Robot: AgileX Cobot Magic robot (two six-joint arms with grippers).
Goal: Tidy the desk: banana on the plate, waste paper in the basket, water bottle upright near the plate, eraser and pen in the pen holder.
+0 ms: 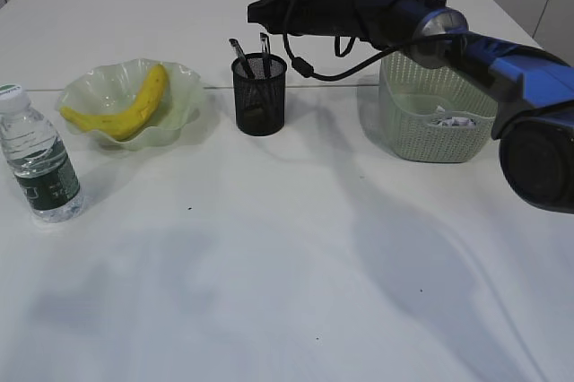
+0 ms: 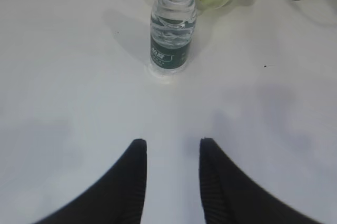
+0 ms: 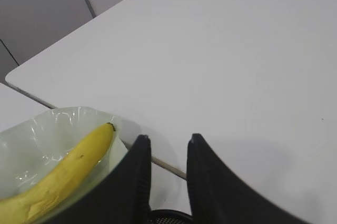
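The banana (image 1: 134, 104) lies in the pale green plate (image 1: 90, 82). To its left the water bottle (image 1: 40, 162) stands upright. Two pens (image 1: 239, 50) stick out of the black mesh pen holder (image 1: 260, 95). Waste paper (image 1: 453, 120) lies in the grey-green basket (image 1: 435, 135). My right gripper (image 1: 254, 13) hovers above the pen holder, open and empty (image 3: 167, 139), with the holder's rim (image 3: 171, 217) below it and the banana (image 3: 68, 174) to its left. My left gripper (image 2: 172, 145) is open and empty over bare desk, short of the bottle (image 2: 172, 24). The eraser is out of view.
The right arm (image 1: 448, 32) reaches in from the right, passing over the basket. A thin seam (image 3: 168, 167) crosses the white desk behind the plate (image 3: 31, 140). The desk's far edge meets grey wall panels.
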